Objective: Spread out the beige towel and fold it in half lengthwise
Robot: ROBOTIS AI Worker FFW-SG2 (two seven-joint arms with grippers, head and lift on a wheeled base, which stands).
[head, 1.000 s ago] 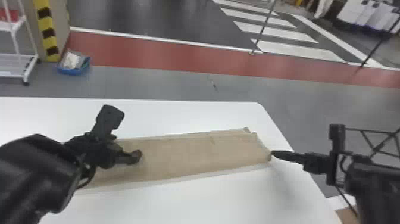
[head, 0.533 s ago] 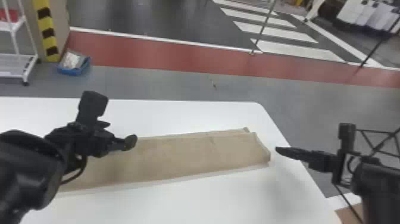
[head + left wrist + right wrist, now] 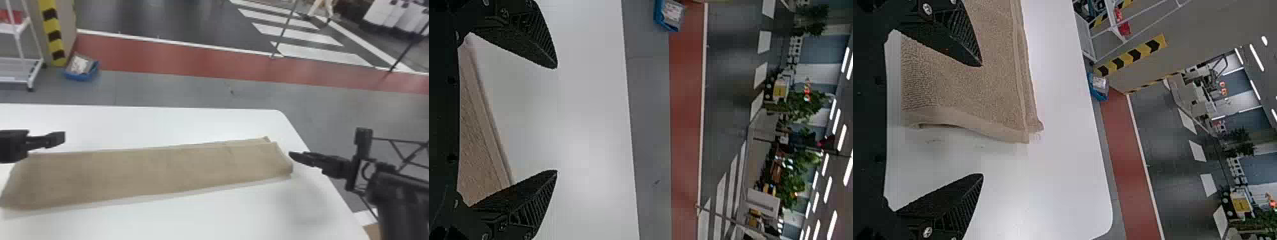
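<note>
The beige towel (image 3: 153, 175) lies on the white table as a long folded strip, its far layer's edge peeking out slightly at the right end. My left gripper (image 3: 60, 139) is above the towel's left end near its far edge; the left wrist view has this gripper (image 3: 556, 119) open, with part of the towel (image 3: 479, 145) behind its fingers. Just off the towel's right end is my right gripper (image 3: 292, 155). In the right wrist view that gripper (image 3: 982, 120) stands open and empty, the towel's end (image 3: 968, 80) beside and beyond its upper finger.
The white table (image 3: 204, 217) has its far edge and rounded right corner in view. Behind it on the floor are a blue bin (image 3: 81, 71) and a white rack (image 3: 22, 70). A black metal frame (image 3: 402, 150) stands right of the table.
My left gripper has moved left off the towel's middle part, uncovering its left end. My right gripper has opened and risen a little by the towel's corner. The towel looks unmoved.
</note>
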